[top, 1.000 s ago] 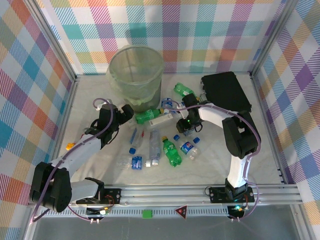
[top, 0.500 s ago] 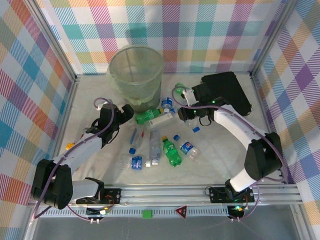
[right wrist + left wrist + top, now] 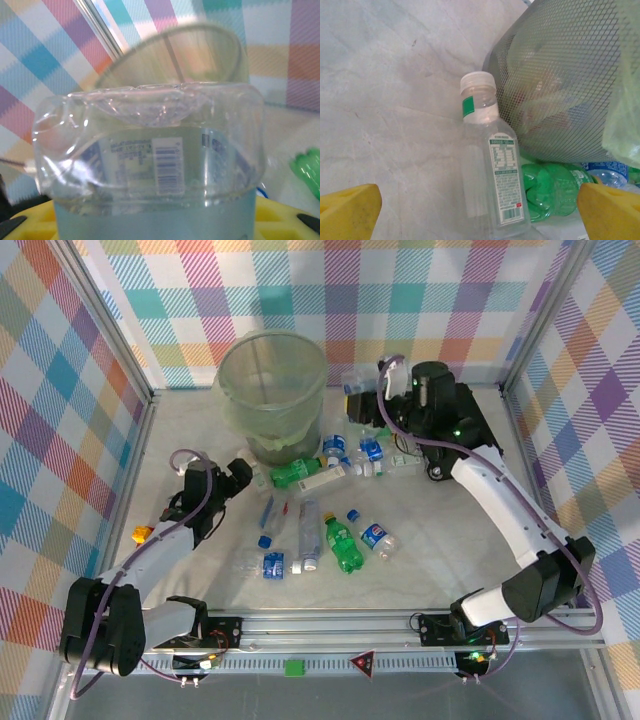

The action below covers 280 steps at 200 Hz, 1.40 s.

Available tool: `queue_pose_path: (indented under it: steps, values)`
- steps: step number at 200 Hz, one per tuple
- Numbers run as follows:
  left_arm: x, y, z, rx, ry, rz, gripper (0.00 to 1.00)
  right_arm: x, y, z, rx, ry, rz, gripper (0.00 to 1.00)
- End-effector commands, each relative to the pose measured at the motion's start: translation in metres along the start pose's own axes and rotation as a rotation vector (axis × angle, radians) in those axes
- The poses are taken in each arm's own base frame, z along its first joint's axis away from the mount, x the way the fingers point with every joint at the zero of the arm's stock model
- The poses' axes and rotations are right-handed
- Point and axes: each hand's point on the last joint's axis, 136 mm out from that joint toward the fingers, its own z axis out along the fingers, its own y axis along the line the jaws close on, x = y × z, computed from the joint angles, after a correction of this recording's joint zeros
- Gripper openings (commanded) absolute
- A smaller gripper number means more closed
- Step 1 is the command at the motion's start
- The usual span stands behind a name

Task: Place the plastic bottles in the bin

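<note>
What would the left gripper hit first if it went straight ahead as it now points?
The left gripper would likely meet the clear white-capped bottle first; the bin stands just behind it.

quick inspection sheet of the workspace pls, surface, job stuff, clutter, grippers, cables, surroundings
surface: pale grey table, flat
job's things: mesh bin upright at the back with a green liner; bottles lying loose in front of it, a white-capped bottle beside its wall
clutter: black case at back right
grippers: left gripper open, low by the bin; right gripper shut on a clear bottle, raised right of the bin's rim
cables: cables looped along both arms
surroundings: checked walls, metal rail in front
</note>
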Motion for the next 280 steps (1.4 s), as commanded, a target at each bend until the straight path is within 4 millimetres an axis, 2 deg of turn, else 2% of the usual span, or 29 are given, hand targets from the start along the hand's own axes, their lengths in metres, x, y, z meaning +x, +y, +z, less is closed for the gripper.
queue_pose_path:
  steps: [1, 30, 63, 87, 123, 155, 228, 244, 269, 280]
  values:
    - [0.003, -0.007, -0.005, 0.062, 0.016, -0.008, 1.00, -0.046, 0.023, 0.011, -0.104, -0.151, 0.047, 0.38]
    - [0.012, -0.010, -0.007, 0.095, 0.054, 0.007, 1.00, -0.066, 0.030, 0.039, -0.140, -0.223, 0.065, 0.38]
    - [0.018, -0.012, -0.010, 0.109, 0.089, 0.036, 1.00, -0.083, 0.037, 0.080, -0.170, -0.262, 0.068, 0.38]
    - [0.024, -0.010, -0.009, 0.111, 0.110, 0.042, 1.00, -0.087, 0.044, 0.108, -0.182, -0.243, 0.074, 0.38]
    - [0.039, 0.005, 0.001, 0.057, 0.162, 0.040, 1.00, -0.091, 0.058, 0.138, -0.211, -0.223, 0.053, 0.39]
    - [0.044, 0.006, 0.002, 0.064, 0.174, 0.027, 1.00, -0.082, 0.061, 0.167, -0.221, -0.196, 0.005, 0.42]
    - [0.026, -0.003, -0.020, 0.101, 0.100, 0.106, 1.00, -0.037, 0.052, 0.219, -0.192, -0.126, -0.092, 0.53]
    - [0.024, -0.003, -0.023, 0.105, 0.084, 0.118, 1.00, -0.029, 0.048, 0.228, -0.183, -0.110, -0.102, 0.60]
    - [0.020, 0.000, -0.026, 0.093, 0.062, 0.118, 1.00, -0.030, 0.051, 0.231, -0.186, -0.108, -0.117, 1.00]
    - [0.019, -0.001, -0.027, 0.096, 0.057, 0.117, 1.00, -0.034, 0.055, 0.227, -0.190, -0.117, -0.131, 0.99]
